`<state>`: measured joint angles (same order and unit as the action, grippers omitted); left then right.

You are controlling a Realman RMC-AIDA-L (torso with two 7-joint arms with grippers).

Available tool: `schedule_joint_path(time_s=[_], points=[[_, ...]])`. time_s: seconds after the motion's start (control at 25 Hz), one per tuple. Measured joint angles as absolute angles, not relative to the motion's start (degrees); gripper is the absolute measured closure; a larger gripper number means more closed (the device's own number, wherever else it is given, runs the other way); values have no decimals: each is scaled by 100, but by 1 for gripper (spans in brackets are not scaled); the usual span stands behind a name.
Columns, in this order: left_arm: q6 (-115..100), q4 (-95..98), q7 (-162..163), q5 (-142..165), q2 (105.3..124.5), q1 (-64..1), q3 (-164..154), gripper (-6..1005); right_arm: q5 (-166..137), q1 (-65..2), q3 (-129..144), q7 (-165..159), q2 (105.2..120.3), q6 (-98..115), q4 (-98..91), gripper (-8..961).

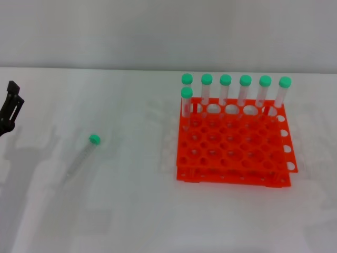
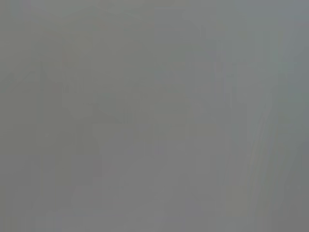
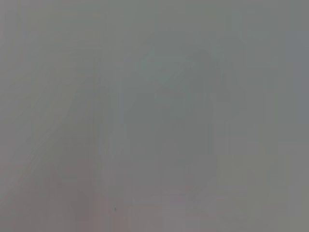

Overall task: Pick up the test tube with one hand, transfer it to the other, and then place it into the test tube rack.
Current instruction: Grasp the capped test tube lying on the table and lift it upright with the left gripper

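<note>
On my surface [image 1: 131, 211]: tube [image 1: 84, 156] lying left of centre, cap toward the back. Rack [image 1: 231, 145] well apart to its right. In the rack: six tubes [image 1: 245, 92] along the back row, one tube [image 1: 186, 103] ahead at the left corner. Left pincer [image 1: 10, 108] at far left edge.

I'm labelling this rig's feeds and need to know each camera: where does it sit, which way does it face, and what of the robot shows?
Head view: on the head, looking forward and down at the white table, the lying test tube and the test tube rack; only the left gripper shows, at the left edge.
Left wrist view: on the left wrist; blank grey, no fingers.
Right wrist view: on the right wrist; equally blank.
Shared: nothing recognisable.
</note>
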<state>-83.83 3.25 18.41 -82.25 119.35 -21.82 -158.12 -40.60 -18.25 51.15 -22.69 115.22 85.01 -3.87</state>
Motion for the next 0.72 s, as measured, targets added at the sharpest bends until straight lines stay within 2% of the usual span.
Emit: schedule_joint_path(time_s=[0.72], points=[[-8392, 88, 2617, -7686, 11888, -2136, -15830, 111, -4051, -1804, 5113, -2267, 11520, 8472, -378, 86]])
